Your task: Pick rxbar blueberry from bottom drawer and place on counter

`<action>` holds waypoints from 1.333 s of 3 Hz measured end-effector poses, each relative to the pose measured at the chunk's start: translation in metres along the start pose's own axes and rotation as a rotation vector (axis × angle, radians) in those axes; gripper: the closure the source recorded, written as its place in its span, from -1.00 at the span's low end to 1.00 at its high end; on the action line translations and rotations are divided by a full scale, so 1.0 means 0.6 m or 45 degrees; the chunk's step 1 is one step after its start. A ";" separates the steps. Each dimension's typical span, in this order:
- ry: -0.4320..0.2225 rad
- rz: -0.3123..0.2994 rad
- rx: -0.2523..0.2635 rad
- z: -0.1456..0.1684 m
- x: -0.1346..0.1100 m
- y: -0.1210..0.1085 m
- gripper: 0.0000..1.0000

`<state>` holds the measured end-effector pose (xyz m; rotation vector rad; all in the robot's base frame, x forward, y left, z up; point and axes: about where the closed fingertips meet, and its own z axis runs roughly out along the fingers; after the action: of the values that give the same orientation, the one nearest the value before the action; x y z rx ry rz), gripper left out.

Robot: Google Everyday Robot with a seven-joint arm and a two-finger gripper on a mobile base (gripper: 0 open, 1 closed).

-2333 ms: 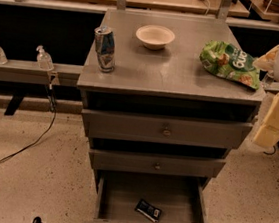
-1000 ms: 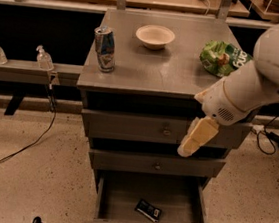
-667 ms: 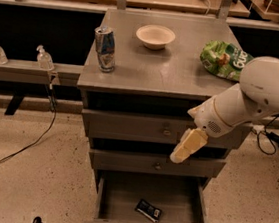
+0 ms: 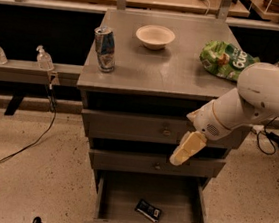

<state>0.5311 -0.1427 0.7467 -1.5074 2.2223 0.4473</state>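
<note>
The rxbar blueberry (image 4: 148, 210), a small dark flat bar with a light patch, lies on the floor of the bottom drawer (image 4: 114, 201), which is pulled out. My gripper (image 4: 181, 154), cream-coloured on a white arm, hangs in front of the middle drawer, above and a little right of the bar, pointing down and left. It holds nothing that I can see. The counter (image 4: 169, 71) is the grey cabinet top above it.
On the counter stand a blue-silver can (image 4: 105, 49) at the left, a white bowl (image 4: 155, 36) at the back and a green chip bag (image 4: 226, 58) at the right. Two small bottles (image 4: 45, 58) stand on a ledge at the left. Cables run across the floor.
My arm has swung in from the right edge and moved down and left, from beside the chip bag to in front of the middle drawer. The bar has not moved.
</note>
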 end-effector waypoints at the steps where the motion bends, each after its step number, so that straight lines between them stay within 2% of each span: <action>1: -0.036 -0.054 -0.095 0.048 0.003 0.012 -1.00; 2: -0.158 -0.138 -0.207 0.146 0.035 0.046 -1.00; 3: -0.248 -0.220 -0.218 0.231 0.077 0.071 -1.00; 4: -0.278 -0.255 -0.191 0.311 0.122 0.093 -1.00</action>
<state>0.4850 -0.0907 0.5505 -1.6506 1.8853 0.6911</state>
